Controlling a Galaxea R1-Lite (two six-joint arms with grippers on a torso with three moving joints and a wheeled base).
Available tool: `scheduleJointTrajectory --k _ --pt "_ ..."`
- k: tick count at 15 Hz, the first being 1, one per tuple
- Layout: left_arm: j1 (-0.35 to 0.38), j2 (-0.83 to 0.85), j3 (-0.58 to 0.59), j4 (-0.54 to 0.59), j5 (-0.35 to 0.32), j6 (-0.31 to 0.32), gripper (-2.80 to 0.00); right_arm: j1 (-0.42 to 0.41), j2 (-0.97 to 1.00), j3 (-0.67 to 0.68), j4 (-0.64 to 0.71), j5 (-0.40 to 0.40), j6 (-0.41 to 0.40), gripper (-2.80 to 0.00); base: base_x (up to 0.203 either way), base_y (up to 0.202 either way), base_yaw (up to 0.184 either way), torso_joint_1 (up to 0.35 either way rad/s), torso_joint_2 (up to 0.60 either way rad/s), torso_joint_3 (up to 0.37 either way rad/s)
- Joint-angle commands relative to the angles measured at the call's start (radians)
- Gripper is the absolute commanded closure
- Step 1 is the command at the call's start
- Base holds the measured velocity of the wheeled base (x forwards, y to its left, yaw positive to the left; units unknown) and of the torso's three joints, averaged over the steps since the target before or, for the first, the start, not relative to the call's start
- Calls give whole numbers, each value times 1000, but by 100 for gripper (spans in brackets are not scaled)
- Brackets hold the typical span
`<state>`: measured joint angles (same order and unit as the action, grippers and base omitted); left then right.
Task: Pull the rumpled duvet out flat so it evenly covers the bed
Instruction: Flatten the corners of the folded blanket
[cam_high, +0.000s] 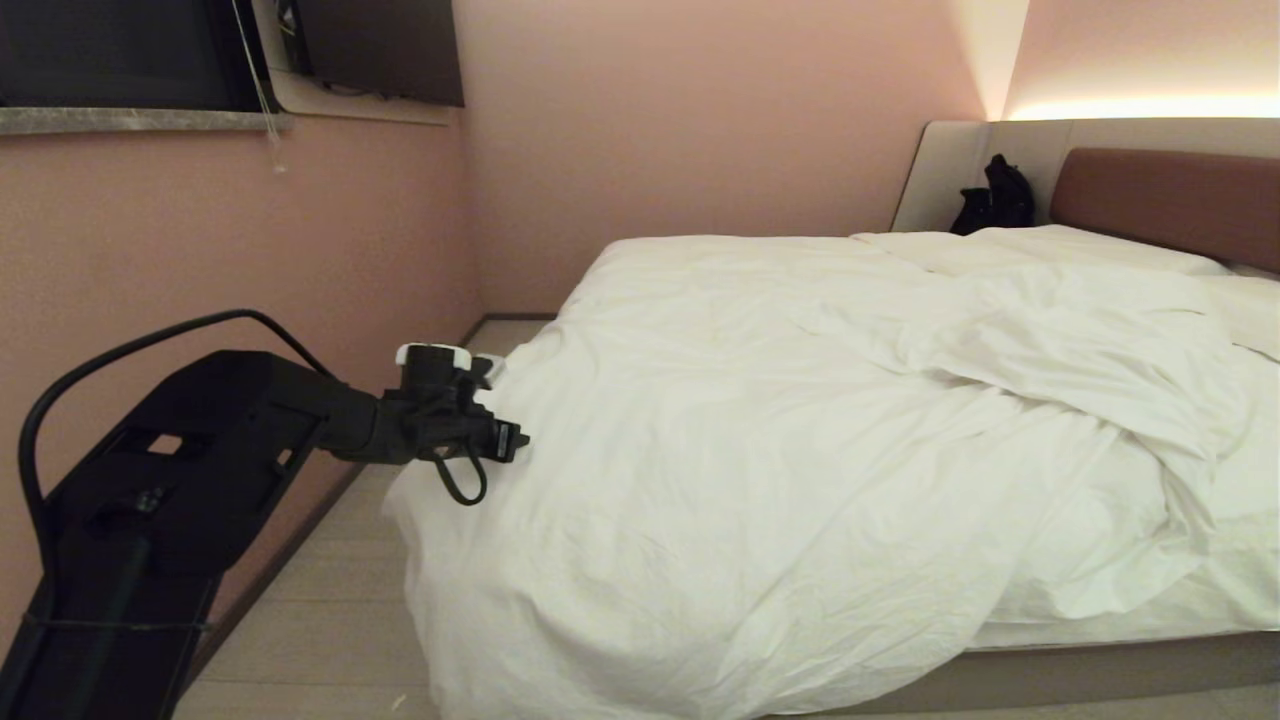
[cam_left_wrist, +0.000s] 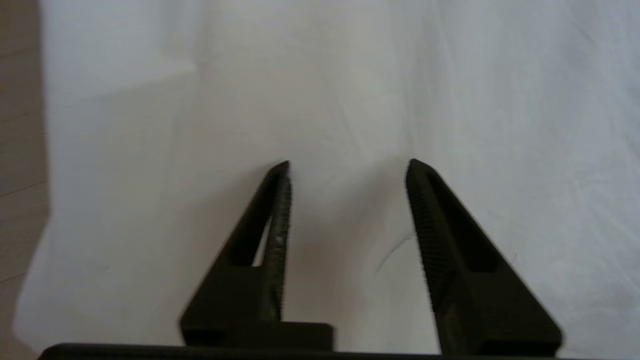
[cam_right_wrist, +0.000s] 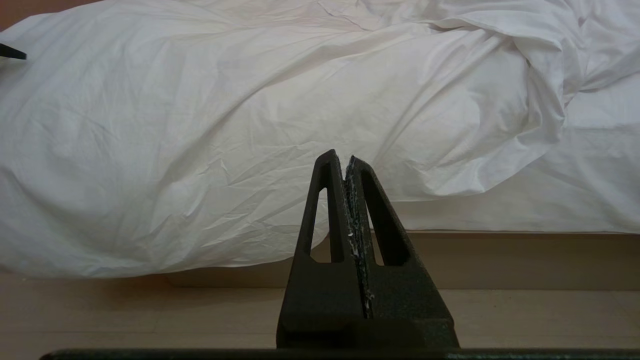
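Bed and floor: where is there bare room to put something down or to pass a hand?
Bare floor runs between the pink wall and the bed, narrowed where the duvet overhangs. Uncovered sheet lies beside the bunched duvet. Left gripper, open, crowds the duvet corner.

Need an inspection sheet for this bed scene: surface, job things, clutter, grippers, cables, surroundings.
Surface: bed, sheet bare along its near right edge.
Job things: duvet rumpled, bunched toward the right, draping over the bed's left corner to the floor.
Clutter: black bag by the headboard.
Grippers: left gripper open over the duvet's left edge, holding nothing; right gripper shut, empty, low before the bed.
Cables: black cable looping along the left arm.
Surroundings: pink wall, window cord.
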<state>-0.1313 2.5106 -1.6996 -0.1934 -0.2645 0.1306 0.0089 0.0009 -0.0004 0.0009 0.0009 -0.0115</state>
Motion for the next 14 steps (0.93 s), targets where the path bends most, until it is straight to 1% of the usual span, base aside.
scheduleJointTrajectory --k 1,3,4,5,6,7,8,9,10,14 --pt "-1 5 -5 0 -7 4 -280 0 1 -1 0 1 -1 0 0 0 0 0 0 0" --pt "-1 4 -2 -9 -27 15 -280 0 1 0 1 -1 -1 0 0 0 0 0 0 0" --pt "-1 5 3 -27 -51 38 -280 0 1 0 1 -1 -1 0 0 0 0 0 0 0" --pt "-1 9 6 -47 -74 77 -280 0 1 0 1 1 -1 0 0 0 0 0 0 0" --pt "0 13 7 -53 -90 133 -280 0 1 -1 -1 1 -1 0 0 0 0 0 0 0" --pt "3 18 3 -55 -129 190 -280 0 1 0 1 1 -1 0 0 0 0 0 0 0" --pt "4 21 1 -54 -139 199 -280 0 1 0 0 0 -1 0 0 0 0 0 0 0" --pt "5 26 -1 -50 -179 208 -280 0 1 0 -1 1 -1 0 0 0 0 0 0 0" --pt "4 32 1 -49 -188 211 -280 0 1 -1 0 0 -1 0 0 0 0 0 0 0" --pt "-1 51 -5 -46 -188 207 -280 0 1 0 -1 -1 -2 0 0 0 0 0 0 0"
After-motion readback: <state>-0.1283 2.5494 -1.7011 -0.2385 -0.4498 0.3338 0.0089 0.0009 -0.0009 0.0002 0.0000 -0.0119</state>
